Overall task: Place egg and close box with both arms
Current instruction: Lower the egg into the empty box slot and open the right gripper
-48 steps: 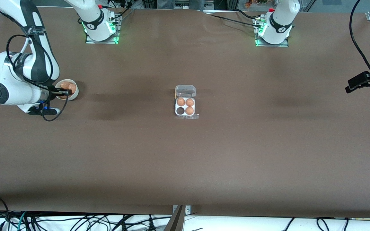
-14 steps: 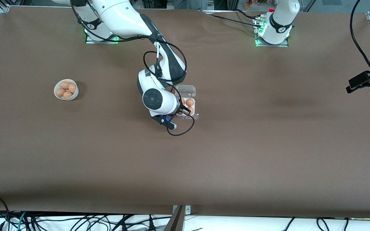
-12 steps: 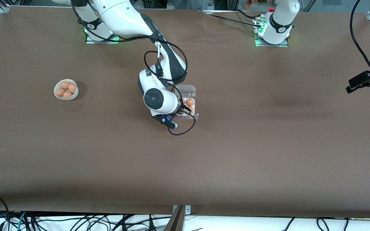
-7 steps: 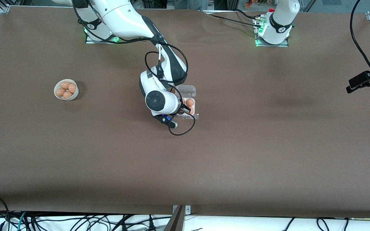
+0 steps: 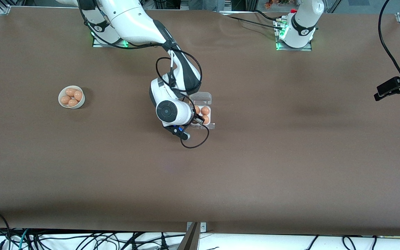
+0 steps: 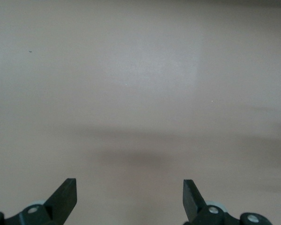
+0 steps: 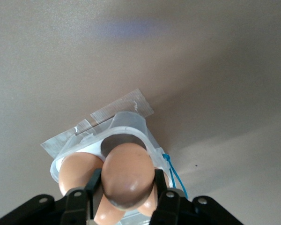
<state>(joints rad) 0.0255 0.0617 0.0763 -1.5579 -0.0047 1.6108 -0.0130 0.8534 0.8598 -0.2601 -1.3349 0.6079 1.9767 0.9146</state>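
The box (image 5: 211,125) lies mid-table with its clear lid (image 5: 201,98) folded back flat. My right gripper (image 5: 197,120) is low over the cell nearest the front camera at the right arm's end. It is shut on a brown egg (image 7: 126,173), with one black finger pressing each side. The box's white rim (image 7: 126,123) shows just under that egg, and another egg (image 7: 77,171) sits in the cell beside it. Two more eggs (image 5: 205,110) show in the box. My left gripper (image 6: 129,187) waits open over bare table at the left arm's end.
A round white bowl (image 5: 82,102) with several eggs stands toward the right arm's end of the table. Grey tape (image 7: 122,105) holds the box's edge to the brown table cover. A loop of black cable (image 5: 194,144) hangs from the right wrist, just nearer the front camera than the box.
The right gripper went from the bowl to the box carrying an egg. Over the last second it has settled slightly lower over the cell. The left arm has not moved.
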